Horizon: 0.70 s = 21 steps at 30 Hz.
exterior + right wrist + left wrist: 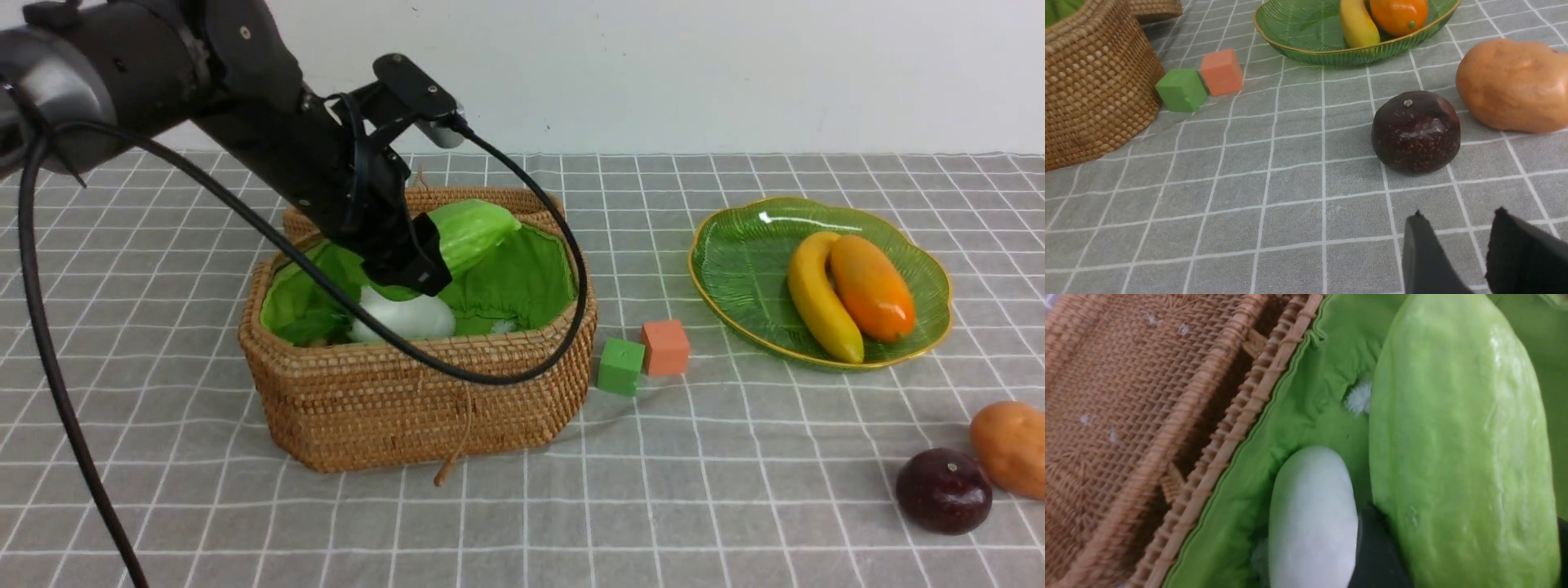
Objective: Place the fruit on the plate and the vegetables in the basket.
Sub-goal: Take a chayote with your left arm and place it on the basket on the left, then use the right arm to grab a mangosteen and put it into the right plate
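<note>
Now the left gripper (426, 265) pinches the tilted cucumber (472, 231) over the basket (408, 392), above the radish (404, 318). The banana (818, 300) and mango (870, 287) lie on the plate (735, 261). The right gripper (1458, 215), jaws slightly apart and empty, hangs near the dark fruit (1416, 132) beside the potato (1511, 85).

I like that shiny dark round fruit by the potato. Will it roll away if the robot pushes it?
Probably: the dark round fruit is nearly ball-shaped and sits free on the flat cloth, so a nudge could roll it. Its glossy skin looks smooth, so it may slip when squeezed.
</note>
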### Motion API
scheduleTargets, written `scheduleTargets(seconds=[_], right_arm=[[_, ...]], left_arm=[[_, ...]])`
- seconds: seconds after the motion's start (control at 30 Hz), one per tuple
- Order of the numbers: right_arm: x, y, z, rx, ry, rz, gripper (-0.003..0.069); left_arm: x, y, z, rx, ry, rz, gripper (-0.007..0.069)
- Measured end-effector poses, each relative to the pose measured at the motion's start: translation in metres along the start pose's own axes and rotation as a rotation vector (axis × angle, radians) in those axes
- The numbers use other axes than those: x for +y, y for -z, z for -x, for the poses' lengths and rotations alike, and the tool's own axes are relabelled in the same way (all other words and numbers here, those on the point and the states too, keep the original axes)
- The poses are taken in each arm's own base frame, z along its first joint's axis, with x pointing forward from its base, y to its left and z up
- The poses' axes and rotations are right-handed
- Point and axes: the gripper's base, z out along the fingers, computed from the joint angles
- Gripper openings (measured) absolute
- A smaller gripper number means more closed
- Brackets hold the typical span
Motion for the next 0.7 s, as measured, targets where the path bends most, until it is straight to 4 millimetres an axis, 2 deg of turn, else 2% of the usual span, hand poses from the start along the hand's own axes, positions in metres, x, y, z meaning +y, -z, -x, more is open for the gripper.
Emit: scheduleTargets(seconds=[0.03,0.17,0.23,0.33,0.4,0.43,0.47,0.53,0.57,0.6,0.7], right_arm=[[0.000,0.000,0.000,0.000,0.000,0.000,0.0241],[0.000,0.000,0.000,0.000,0.000,0.000,0.0241],[0.000,0.000,0.000,0.000,0.000,0.000,0.0241],[0.000,0.000,0.000,0.000,0.000,0.000,0.0241],[0.000,0.000,0.000,0.000,0.000,0.000,0.0241],[0.000,0.000,0.000,0.000,0.000,0.000,0.0241],[0.000,0.000,0.000,0.000,0.000,0.000,0.0241],[0.000,0.000,0.000,0.000,0.000,0.000,0.0241],[0.000,0.000,0.000,0.000,0.000,0.000,0.0241],[0.000,0.000,0.000,0.000,0.000,0.000,0.0241],[0.000,0.000,0.000,0.000,0.000,0.000,0.0241]], left_arm=[[0.000,0.000,0.000,-0.002,0.004,-0.002,0.0446],[-0.002,0.000,0.001,-0.014,0.027,-0.023,0.0606],[-0.004,0.001,0.001,-0.010,0.038,-0.043,0.0649],[-0.007,0.002,0.000,-0.001,0.047,-0.072,0.0660],[-0.011,0.010,0.001,0.006,0.048,-0.100,0.0647],[-0.015,0.020,0.002,0.005,0.042,-0.112,0.0628],[-0.015,0.020,0.002,0.005,0.042,-0.112,0.0624],[-0.025,0.053,0.006,-0.018,0.035,-0.121,0.0568],[-0.026,0.056,0.007,-0.020,0.039,-0.121,0.0563],[-0.034,0.081,0.008,-0.034,0.053,-0.130,0.0531],[-0.054,0.134,0.008,-0.073,0.114,-0.130,0.0468]])
